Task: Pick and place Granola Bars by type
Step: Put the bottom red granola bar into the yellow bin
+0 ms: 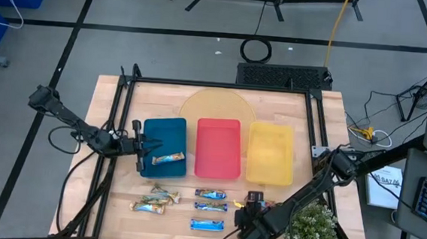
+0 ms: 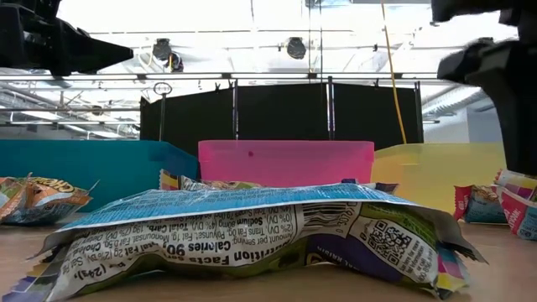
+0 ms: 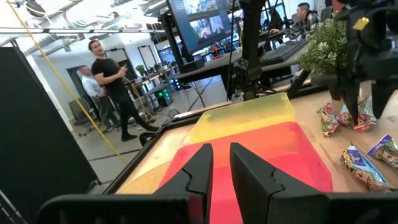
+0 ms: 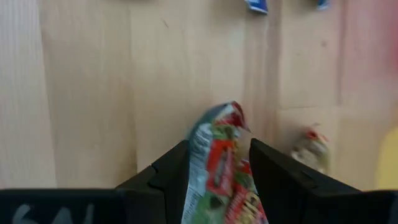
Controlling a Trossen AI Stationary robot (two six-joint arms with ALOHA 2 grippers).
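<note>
Left gripper [image 1: 141, 146] at the blue plastic tray [image 1: 165, 130]: fingers nearly closed, empty; one tan-gold foil bar [image 1: 168, 159] lies inside. I count three more tan-gold bars [image 1: 153, 200] and three blue-white foil bars [image 1: 210, 205] on the wooden table [image 1: 110, 203], in front of the trays. Red tray [image 1: 218, 146], yellow tray [image 1: 271, 151]: empty. Right gripper [image 4: 217, 180] is still open around one red-orange-silver foil bar [image 4: 217, 163]. I judge bars light, crinkly, slippery; grip mid-length.
</note>
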